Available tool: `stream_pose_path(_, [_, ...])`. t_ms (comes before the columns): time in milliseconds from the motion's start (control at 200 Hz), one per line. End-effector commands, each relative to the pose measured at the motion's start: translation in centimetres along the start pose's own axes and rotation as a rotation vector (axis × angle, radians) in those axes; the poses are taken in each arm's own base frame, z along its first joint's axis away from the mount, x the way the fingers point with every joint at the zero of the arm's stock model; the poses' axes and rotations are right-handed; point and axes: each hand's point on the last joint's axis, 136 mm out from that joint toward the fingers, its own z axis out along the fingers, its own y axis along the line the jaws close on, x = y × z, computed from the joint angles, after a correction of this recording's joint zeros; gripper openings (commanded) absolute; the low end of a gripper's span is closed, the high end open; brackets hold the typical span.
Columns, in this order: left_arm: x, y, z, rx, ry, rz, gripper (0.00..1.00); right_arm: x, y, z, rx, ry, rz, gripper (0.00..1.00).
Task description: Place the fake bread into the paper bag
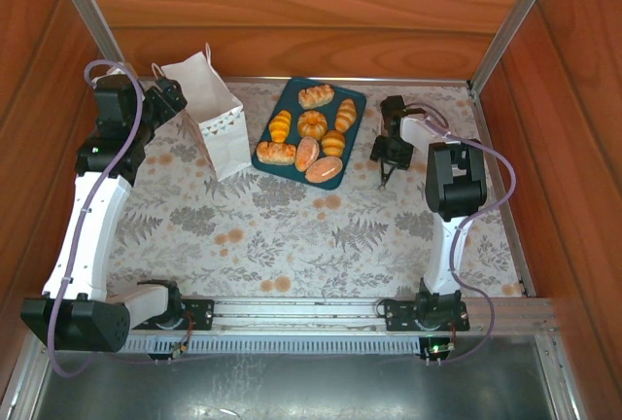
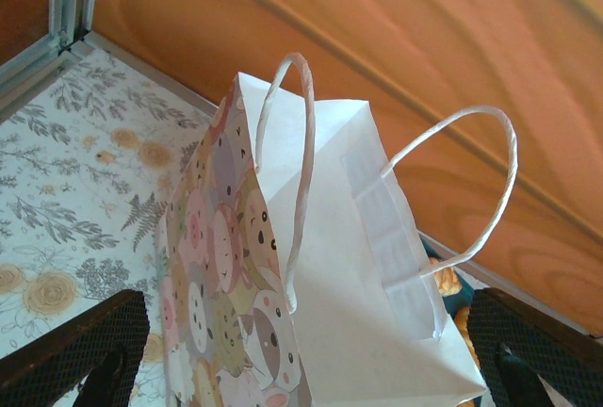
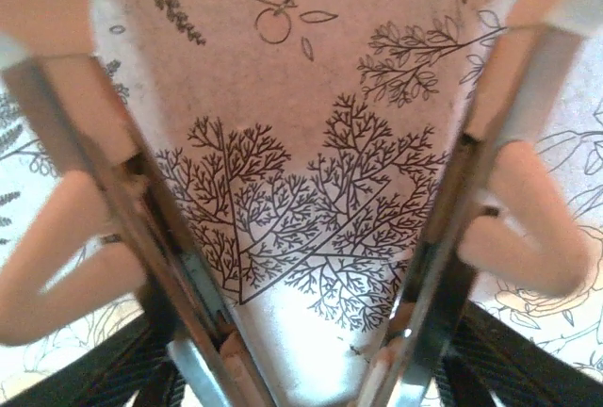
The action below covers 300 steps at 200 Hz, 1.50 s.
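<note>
- The fake bread (image 1: 312,124), a cluster of small glossy golden and tan toy pastries, sits on a dark teal rectangular tray (image 1: 290,101) at the far middle of the floral-cloth counter (image 1: 272,235). I cannot see inside the bag.
- The small white paper bag (image 1: 219,123) stands upright just left of the tray. Its thin looped handles (image 2: 301,171) stick up, and one face carries a printed pattern.
- The left gripper (image 1: 173,97) hangs at the bag's far-left side with its jaws spread wide and empty. The left wrist view shows the bag ahead between them.
- The right gripper (image 1: 387,169) points down at the counter just right of the tray. Its jaws are partly apart with only cloth between them, gripping nothing.
- From the left wrist view the bag's mouth looks wide open. I'd worry that a pastry dropped off-centre lands on the rim and rolls off.
- The paper looks thin and light, so a nudge from the left jaws could crease it or topple the bag.
- The pastries are rounded, slick and packed close together. An off-centre pinch could squirt one out or shove its neighbours about.
- The loop handles stand where a descending finger could snag them and drag the bag.
</note>
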Motion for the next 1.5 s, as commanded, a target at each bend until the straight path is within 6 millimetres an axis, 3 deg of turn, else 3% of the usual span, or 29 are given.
stream_pose_path(0, [0.2,-0.2,-0.1,0.006,0.015,-0.006,0.93,0.9,-0.6,1.1,0.009,0.039,0.001,0.55])
stream_pose_path(185, [0.4,-0.1,-0.2,0.006,0.017,-0.011,0.93,1.2,-0.6,0.5,-0.007,0.028,-0.021,0.25])
stream_pose_path(320, [0.4,-0.1,-0.3,0.008,0.017,-0.016,0.93,1.1,-0.5,-1.0,-0.028,0.002,-0.030,0.16])
stream_pose_path(500, [-0.1,-0.6,-0.7,0.022,0.007,-0.024,0.93,0.7,0.0,-4.7,-0.091,-0.050,-0.030,0.11])
stream_pose_path(815, [-1.7,-1.7,-2.1,0.045,-0.024,-0.021,0.92,2.0,1.0,-11.9,-0.225,-0.135,-0.021,0.12])
stream_pose_path(905, [-2.2,-2.1,-2.4,0.050,-0.033,-0.017,0.92,2.6,1.1,-13.4,-0.254,-0.143,-0.025,0.23])
stream_pose_path(950, [-2.5,-2.3,-2.6,0.052,-0.038,-0.011,0.92,2.7,1.1,-15.3,-0.278,-0.179,-0.025,0.29])
stream_pose_path(1129, [-3.9,-3.0,-3.2,0.057,-0.055,0.015,0.92,2.9,1.1,-17.5,-0.311,-0.205,-0.030,0.40])
stream_pose_path(1279, [-4.8,-3.4,-3.3,0.053,-0.050,0.034,0.92,3.0,1.0,-18.4,-0.317,-0.215,-0.036,0.40])
stream_pose_path(1494, [-5.9,-1.1,-2.7,-0.051,-0.012,0.061,0.91,3.6,1.3,-19.9,-0.351,-0.214,-0.049,0.39])
